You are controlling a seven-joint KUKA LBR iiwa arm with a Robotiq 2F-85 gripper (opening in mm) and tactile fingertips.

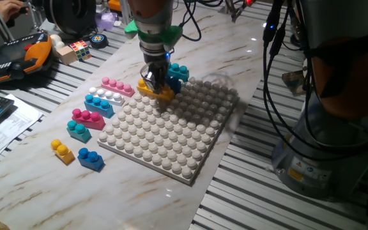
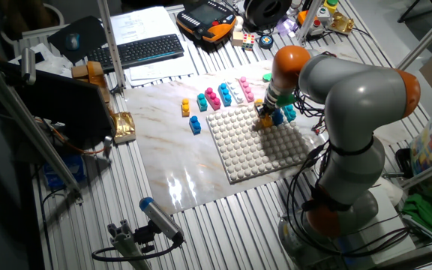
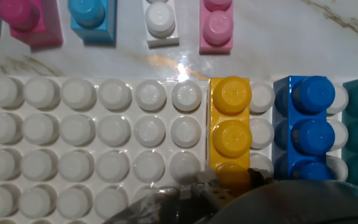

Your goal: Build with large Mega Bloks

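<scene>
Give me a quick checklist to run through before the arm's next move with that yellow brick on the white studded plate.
1. Yellow brick sits on the white plate, at its edge: ok.
2. Yellow brick lines up with the plate's stud rows in the hand view: ok.
3. Brick pressed fully down on the studs: cannot tell.
4. Gripper open or closed on the brick: cannot tell, the fingers are blurred and hidden.
5. Gap between yellow brick and blue brick beside it: ok, one stud column shows between them.
6. Spare bricks off the plate, such as the pink brick, lie outside the gripper's spot: ok.
</scene>
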